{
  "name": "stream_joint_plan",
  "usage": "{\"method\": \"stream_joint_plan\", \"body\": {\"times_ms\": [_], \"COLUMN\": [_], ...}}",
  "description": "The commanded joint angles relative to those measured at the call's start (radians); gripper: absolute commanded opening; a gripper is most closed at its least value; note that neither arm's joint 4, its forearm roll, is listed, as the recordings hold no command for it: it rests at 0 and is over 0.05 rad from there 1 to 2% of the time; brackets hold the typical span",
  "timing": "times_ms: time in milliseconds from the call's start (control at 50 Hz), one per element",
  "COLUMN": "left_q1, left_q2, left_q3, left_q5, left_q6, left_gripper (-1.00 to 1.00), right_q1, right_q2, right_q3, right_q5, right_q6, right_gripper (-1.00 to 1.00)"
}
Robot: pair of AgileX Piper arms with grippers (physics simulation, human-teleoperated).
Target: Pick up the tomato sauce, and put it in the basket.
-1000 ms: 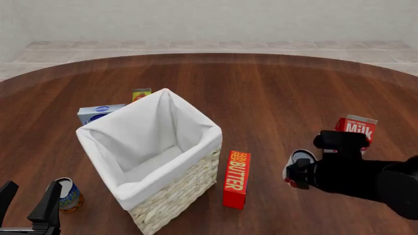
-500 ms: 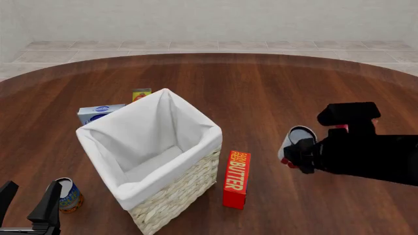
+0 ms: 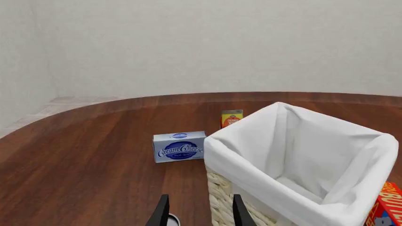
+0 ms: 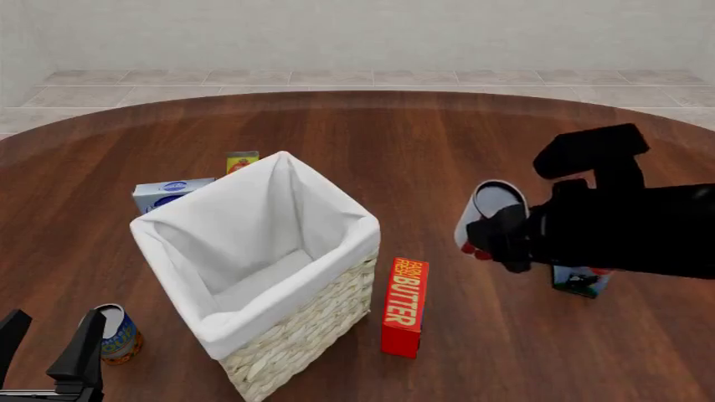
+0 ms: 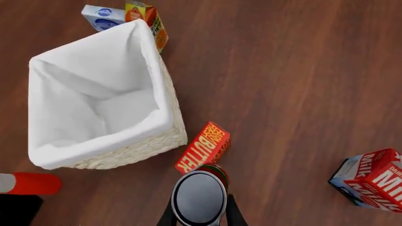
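Left wrist view: left gripper (image 3: 197, 213) with its two dark fingers (image 3: 160, 214) spread, nothing between them, low over the wooden table (image 3: 88, 155); the basket (image 3: 301, 165) with white liner sits just ahead, a blue cream cheese box (image 3: 180, 146) beyond it on the table, a small orange carton (image 3: 232, 118) further back near the basket's far corner, red butter box (image 3: 384, 207) edge visible past the basket; a silver can rim shows just beneath the fingers. Front view: right gripper (image 4: 483, 239) raised off the table, pinching the tomato sauce (image 4: 490, 212), can tilted with silver top facing the camera, held in the air to the right of the basket (image 4: 296, 327) and apart from it, above the table near the butter box (image 4: 403, 306); butter box lies flat just beside the basket's right wall; milk carton (image 4: 582, 280) mostly hidden behind the right arm; blue and orange can (image 4: 116, 333) stands left of the basket, near the left gripper (image 4: 45, 352), which is spread and empty. Right wrist view: looking down, tomato sauce (image 5: 199, 197) clamped between the right fingers (image 5: 231, 212), silver top up, red label edge showing; below it the butter box (image 5: 202, 147), basket (image 5: 119, 153) open and off to one side, not under the can; milk carton (image 5: 370, 179) on the table.
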Motion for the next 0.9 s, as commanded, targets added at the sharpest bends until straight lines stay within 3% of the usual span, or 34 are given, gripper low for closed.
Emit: {"method": "stream_joint_plan", "body": {"times_ms": [20,120,320,900], "left_q1": [0.000,0.000,0.000,0.000], "left_q2": [0.000,0.000,0.000,0.000], "left_q3": [0.000,0.000,0.000,0.000], "left_q5": [0.000,0.000,0.000,0.000], "left_q6": [0.000,0.000,0.000,0.000], "left_gripper": [1.00,1.00,1.00,1.00], "right_q1": [0.045,0.087,0.138,0.199], "right_q2": [0.049,0.107,0.195,0.420], "right_q3": [-0.066,-0.128,-0.221,-0.494], "right_q5": [0.005,0.013,0.005,0.062], "right_q6": [0.007,-0.018,-0.015,-0.036], "right_gripper": [-1.00,-1.00,-1.00,-1.00]}}
